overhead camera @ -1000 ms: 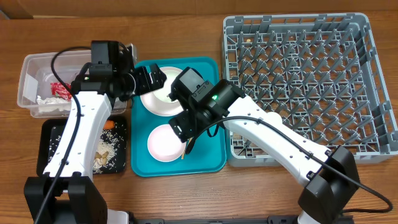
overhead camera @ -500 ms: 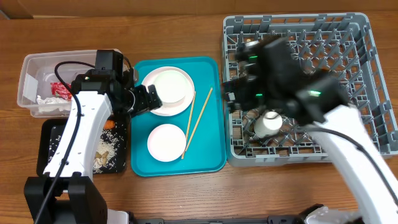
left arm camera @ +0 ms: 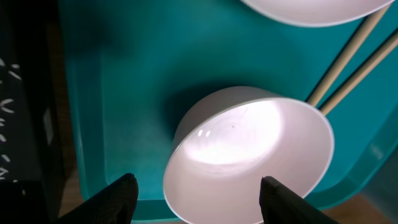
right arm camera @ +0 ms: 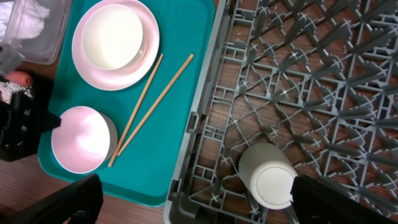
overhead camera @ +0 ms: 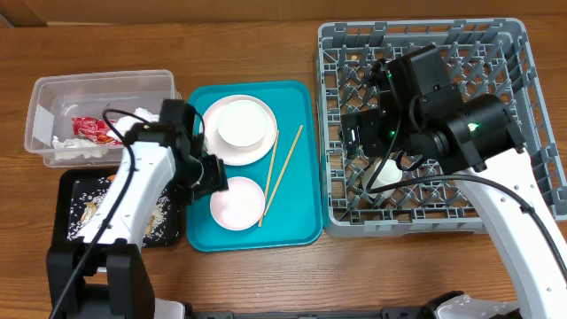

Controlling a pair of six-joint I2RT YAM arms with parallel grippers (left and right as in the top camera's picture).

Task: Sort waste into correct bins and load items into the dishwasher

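Your left gripper (left arm camera: 199,186) has dropped from the white plate (overhead camera: 213,149) to the lone white bowl (left arm camera: 249,143) on the teal tray (left arm camera: 124,93). Its jaws are apart, one finger outside the bowl's wall and one over the hollow, nothing clamped. The bowl looks stiff, light and slippery, so pinch its rim. It sits mouth up; being round, it has no long axis. Your right gripper (right arm camera: 196,186) gapes above the cup (right arm camera: 267,177).

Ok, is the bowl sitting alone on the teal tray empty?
Empty. The bowl sits upright on the teal tray; the left wrist view shows only its bare white inside.
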